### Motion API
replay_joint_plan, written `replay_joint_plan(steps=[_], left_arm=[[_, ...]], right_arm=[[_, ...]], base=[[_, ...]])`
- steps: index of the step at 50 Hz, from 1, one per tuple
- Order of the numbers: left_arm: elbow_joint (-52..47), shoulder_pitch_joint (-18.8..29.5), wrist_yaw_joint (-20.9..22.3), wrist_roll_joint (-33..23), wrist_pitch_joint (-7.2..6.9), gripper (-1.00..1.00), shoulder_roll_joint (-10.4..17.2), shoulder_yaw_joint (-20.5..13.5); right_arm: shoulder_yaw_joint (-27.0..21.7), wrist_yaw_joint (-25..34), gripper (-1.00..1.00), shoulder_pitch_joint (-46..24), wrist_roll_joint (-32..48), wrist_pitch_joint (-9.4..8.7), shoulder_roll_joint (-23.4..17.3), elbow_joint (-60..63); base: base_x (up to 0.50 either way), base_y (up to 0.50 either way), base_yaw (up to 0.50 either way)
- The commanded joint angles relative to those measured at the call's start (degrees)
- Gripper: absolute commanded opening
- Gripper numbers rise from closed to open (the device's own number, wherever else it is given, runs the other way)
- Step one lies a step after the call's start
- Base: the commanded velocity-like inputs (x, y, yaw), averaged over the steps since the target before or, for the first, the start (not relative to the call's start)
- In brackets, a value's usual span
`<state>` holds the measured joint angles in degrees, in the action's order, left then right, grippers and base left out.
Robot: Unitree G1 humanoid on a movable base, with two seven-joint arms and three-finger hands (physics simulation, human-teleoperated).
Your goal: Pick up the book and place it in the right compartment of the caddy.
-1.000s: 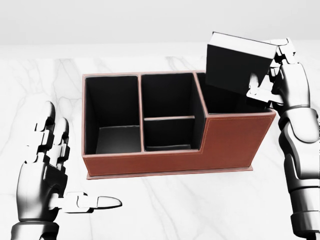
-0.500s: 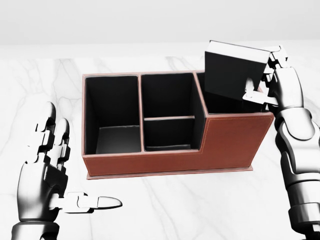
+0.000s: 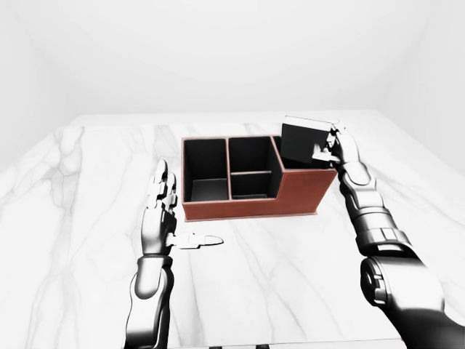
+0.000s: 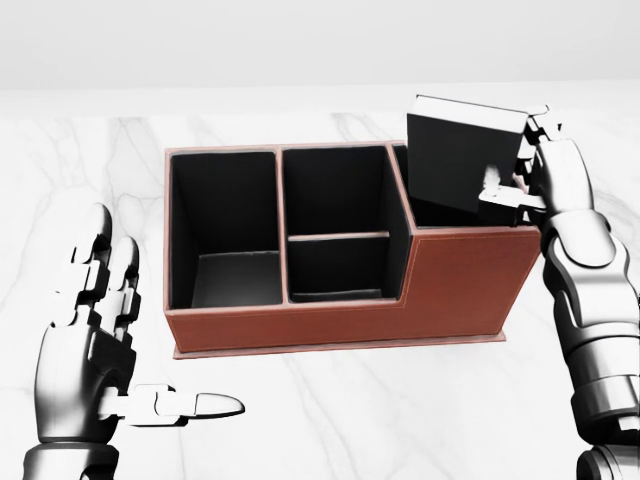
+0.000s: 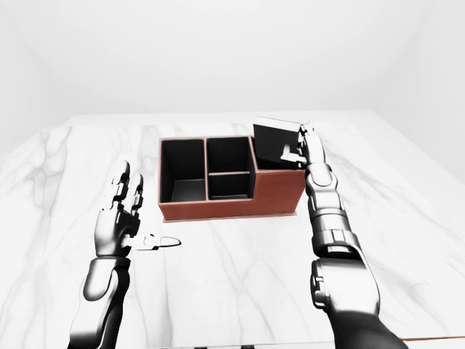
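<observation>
A brown caddy (image 4: pixel 450 290) with black inner compartments stands on the white marble table (image 4: pixel 330 420). A black book (image 4: pixel 455 160) stands tilted with its lower part inside the caddy's right compartment (image 4: pixel 440 213) and its top sticking out above the rim. My right hand (image 4: pixel 525 180) is shut on the book's right edge. My left hand (image 4: pixel 110 340) is open and empty, low at the left of the head view, left of and below the caddy. The book's lower edge is hidden inside the compartment.
The caddy's tall left compartment (image 4: pixel 225 235) and two middle compartments (image 4: pixel 335 225) hold nothing I can see. The table's far edge (image 3: pixel 225 115) meets a plain white wall.
My right hand has moved left and down with the book. The book has sunk lower into the right compartment. My left hand has not moved.
</observation>
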<state>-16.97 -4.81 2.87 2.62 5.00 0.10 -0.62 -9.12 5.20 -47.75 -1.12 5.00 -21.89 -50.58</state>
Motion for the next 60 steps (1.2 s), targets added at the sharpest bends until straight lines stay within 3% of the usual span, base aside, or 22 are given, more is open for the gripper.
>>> replay_joint_plan(steps=[1, 40, 41, 42, 60], left_arm=[[0.26, 0.11, 0.22, 0.31, 0.0, 1.0, -0.04, -0.02], [1.45, 0.48, 0.23, 0.17, 0.0, 1.0, -0.02, -0.01], [1.35, 0.42, 0.21, 0.13, 0.0, 1.0, -0.03, 0.02], [1.3, 0.4, 0.21, 0.09, 0.0, 1.0, -0.03, 0.05], [1.07, 0.07, 0.24, 0.18, 0.0, 1.0, -0.06, 0.08]], right_arm=[[-1.36, -0.72, -1.0, -2.28, -1.5, 0.0, -0.59, -1.74], [-1.41, -0.61, -1.0, -1.76, -1.19, 0.0, -1.31, -5.46], [-1.39, -0.72, 0.63, -1.81, -1.08, 0.0, -1.31, -5.66], [-1.37, -0.7, 1.0, -1.99, -1.02, 0.0, -1.34, -5.88], [-1.47, -0.42, 1.0, -1.58, -1.46, 0.0, -1.32, -3.17]], base=[[0.0, 0.0, 0.0], [0.0, 0.0, 0.0], [0.0, 0.0, 0.0], [0.0, 0.0, 0.0], [0.0, 0.0, 0.0]])
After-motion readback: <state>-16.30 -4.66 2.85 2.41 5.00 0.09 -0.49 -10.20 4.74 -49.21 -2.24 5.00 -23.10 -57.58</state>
